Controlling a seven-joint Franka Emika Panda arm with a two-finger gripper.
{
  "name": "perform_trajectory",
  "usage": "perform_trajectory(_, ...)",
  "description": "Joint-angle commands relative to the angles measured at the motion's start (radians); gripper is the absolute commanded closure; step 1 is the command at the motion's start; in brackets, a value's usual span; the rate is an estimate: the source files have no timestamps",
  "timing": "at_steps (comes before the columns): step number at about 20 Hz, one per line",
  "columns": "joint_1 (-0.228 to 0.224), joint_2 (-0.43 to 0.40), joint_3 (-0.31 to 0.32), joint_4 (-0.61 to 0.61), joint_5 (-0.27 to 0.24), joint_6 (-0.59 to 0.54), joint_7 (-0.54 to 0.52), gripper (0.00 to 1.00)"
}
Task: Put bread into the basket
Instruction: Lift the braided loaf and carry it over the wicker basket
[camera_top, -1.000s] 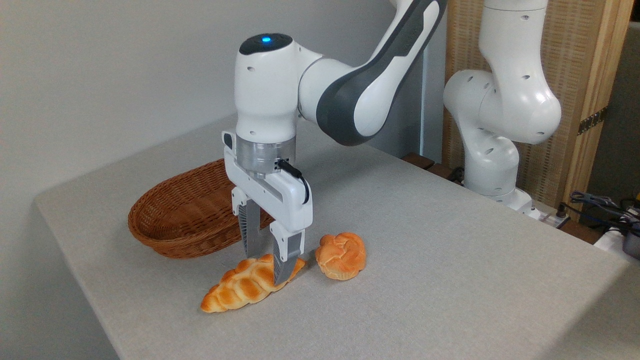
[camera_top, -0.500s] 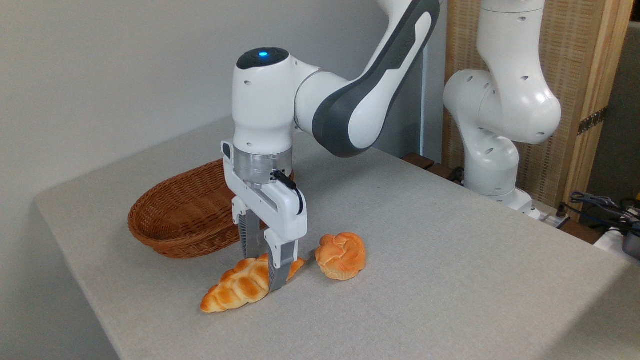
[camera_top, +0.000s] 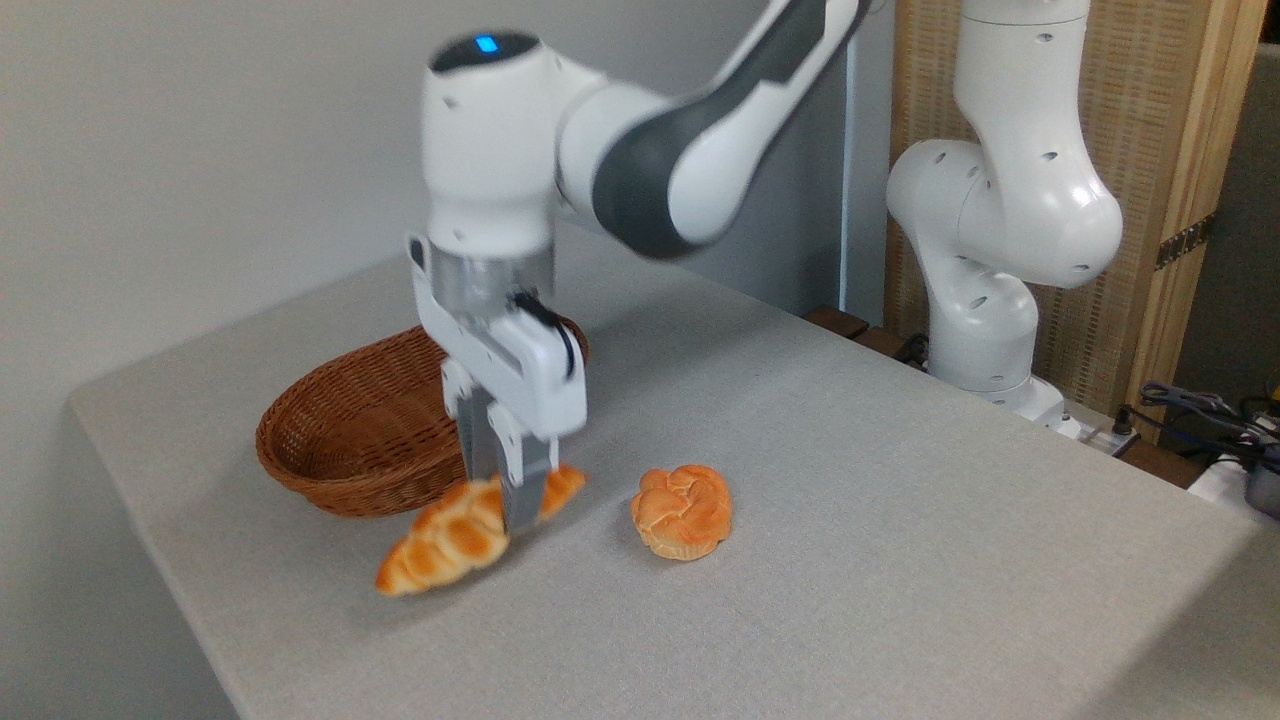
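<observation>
Here the moving arm (camera_top: 640, 160) and the gripper (camera_top: 512, 500) are smeared by motion blur, so the edges of the fingers (camera_top: 520, 495) are hard to make out, and the upper part of the arm is cut off by the top edge of the frame. The middle of the braided loaf (camera_top: 455, 530) is hidden behind the near finger, and the right-hand part of the wicker basket (camera_top: 350, 430) is covered by the gripper body.

The braided loaf is seen as a long, tapered piece, golden-orange with paler ridged segments, tilted with its pointed left end lower and its right end higher. It is pinched between the fingers toward its right half and appears raised just off the desk (camera_top: 850, 520), with a faint shadow lying beneath it. It is held just in front of the basket's near rim and not inside it.

The basket is oval, shallow and reddish-brown, and what can be seen of its interior holds nothing. A round knotted bun (camera_top: 682, 510) rests on the desk to the right of the loaf, apart from it.

Counted: one braided loaf, one bun, one basket, one gripper with two fingers. A tangle of cables (camera_top: 1200, 410) is partly cut off at the right edge.
</observation>
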Motion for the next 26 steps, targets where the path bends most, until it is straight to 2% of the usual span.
perform_trajectory(1,-0.002,0.001,-0.009,0.213,-0.071,-0.257,-0.043,0.52)
perform_trajectory(2,-0.003,0.001,-0.021,0.235,-0.087,-0.272,-0.057,0.50)
perform_trajectory(4,-0.003,0.001,-0.087,0.243,-0.091,-0.272,-0.078,0.49)
perform_trajectory(5,-0.003,0.006,-0.125,0.243,-0.091,-0.269,-0.100,0.42)
perform_trajectory(7,-0.003,0.044,-0.205,0.241,-0.075,-0.255,-0.144,0.14)
perform_trajectory(8,-0.003,0.068,-0.235,0.241,-0.062,-0.243,-0.146,0.11)
perform_trajectory(9,-0.003,0.090,-0.258,0.241,-0.050,-0.233,-0.146,0.02)
perform_trajectory(11,-0.003,0.125,-0.294,0.241,-0.035,-0.191,-0.147,0.00)
perform_trajectory(14,-0.003,0.136,-0.296,0.241,-0.035,-0.158,-0.148,0.00)
perform_trajectory(21,-0.002,0.124,-0.285,0.259,-0.036,-0.175,-0.169,0.00)
perform_trajectory(23,0.012,0.098,-0.248,0.313,-0.035,-0.289,-0.167,0.00)
perform_trajectory(26,0.012,0.092,-0.141,0.460,-0.023,-0.520,-0.166,0.00)
